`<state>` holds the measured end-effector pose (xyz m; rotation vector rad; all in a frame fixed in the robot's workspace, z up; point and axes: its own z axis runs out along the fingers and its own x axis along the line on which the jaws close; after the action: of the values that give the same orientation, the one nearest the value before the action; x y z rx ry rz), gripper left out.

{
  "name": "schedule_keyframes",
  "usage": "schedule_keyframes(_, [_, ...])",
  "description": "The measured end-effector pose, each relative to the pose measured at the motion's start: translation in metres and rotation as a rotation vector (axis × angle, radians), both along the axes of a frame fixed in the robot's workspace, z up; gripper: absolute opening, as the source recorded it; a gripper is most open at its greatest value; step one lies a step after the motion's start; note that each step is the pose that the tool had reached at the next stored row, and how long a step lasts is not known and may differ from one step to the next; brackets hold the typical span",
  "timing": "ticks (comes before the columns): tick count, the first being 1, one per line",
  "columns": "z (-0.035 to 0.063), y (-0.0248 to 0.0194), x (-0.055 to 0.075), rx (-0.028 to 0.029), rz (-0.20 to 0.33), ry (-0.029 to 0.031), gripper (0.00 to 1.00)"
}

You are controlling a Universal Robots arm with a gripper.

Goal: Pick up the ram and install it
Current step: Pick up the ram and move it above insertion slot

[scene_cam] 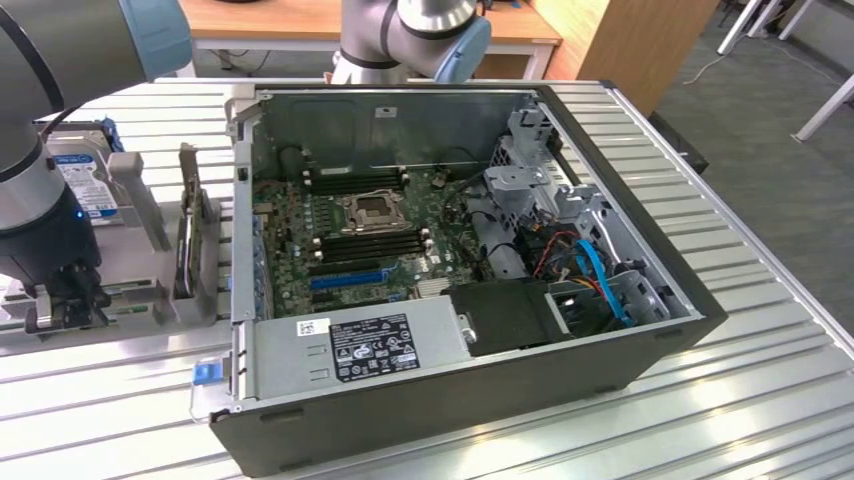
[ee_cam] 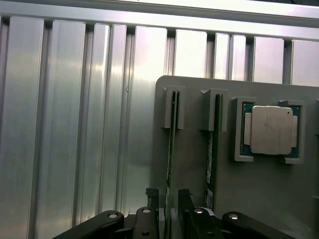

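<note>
- The thick round arm tube (scene_cam: 54, 40) is matt dark grey metal.
- A smooth light-blue plastic cap (scene_cam: 156, 30) closes its joint end; a second cap of the same blue sits on the silver-grey rounded joint housing (scene_cam: 407, 20).
- A thin black seal ring curves across the dark tube.
- The silver-grey wrist cylinder (scene_cam: 34, 190) has a plain, slightly glossy skin.
- The black metal gripper (ee_cam: 168, 199) is built from flat, angled link bars (ee_cam: 94, 224).
- Round silver pin heads (ee_cam: 112, 215) mark each link pivot.
- Two narrow black fingers (ee_cam: 152, 195) end in small stepped, notched tips.
</note>
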<state>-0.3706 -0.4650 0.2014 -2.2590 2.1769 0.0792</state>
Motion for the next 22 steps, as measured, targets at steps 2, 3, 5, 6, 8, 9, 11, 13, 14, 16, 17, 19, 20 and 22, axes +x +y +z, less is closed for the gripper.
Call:
schedule_keyframes(2, [-0.0001, 0.0001, 0.0001, 0.0001, 0.0, -0.0001, 0.29])
schedule_keyframes(3, [-0.0002, 0.0001, 0.0, 0.0001, 0.0, -0.0002, 0.29])
schedule_keyframes(5, [-0.0002, 0.0001, 0.0, 0.0002, 0.0, -0.0002, 0.29])
schedule_keyframes(6, [-0.0002, 0.0001, 0.0001, 0.0002, 0.0, -0.0002, 0.29])
schedule_keyframes(8, [-0.0002, 0.0001, 0.0001, 0.0002, 0.0, -0.0002, 0.29])
schedule_keyframes(9, [-0.0002, 0.0001, 0.0001, 0.0002, 0.0, -0.0002, 0.29])
schedule_keyframes(11, [-0.0002, 0.0001, 0.0, 0.0002, 0.0, -0.0002, 0.29])
schedule_keyframes(13, [-0.0002, 0.0001, 0.0, 0.0002, 0.0, -0.0002, 0.29])
schedule_keyframes(14, [-0.0002, 0.0001, 0.0001, 0.0002, 0.0, -0.0002, 0.31])
schedule_keyframes(16, [-0.0002, 0.0001, 0.0, 0.0002, 0.0, -0.0002, 0.37])
schedule_keyframes(17, [-0.0002, 0.0001, 0.0001, 0.0002, 0.0, -0.0002, 0.37])
schedule_keyframes(19, [-0.0002, 0.0001, 0.0, 0.0002, 0.0, -0.0002, 0.37])
schedule_keyframes(20, [-0.0002, 0.0001, 0.0001, 0.0001, 0.0, -0.0002, 0.37])
schedule_keyframes(22, [-0.0002, 0.0001, 0.0, 0.0002, 0.0, -0.0002, 0.37])
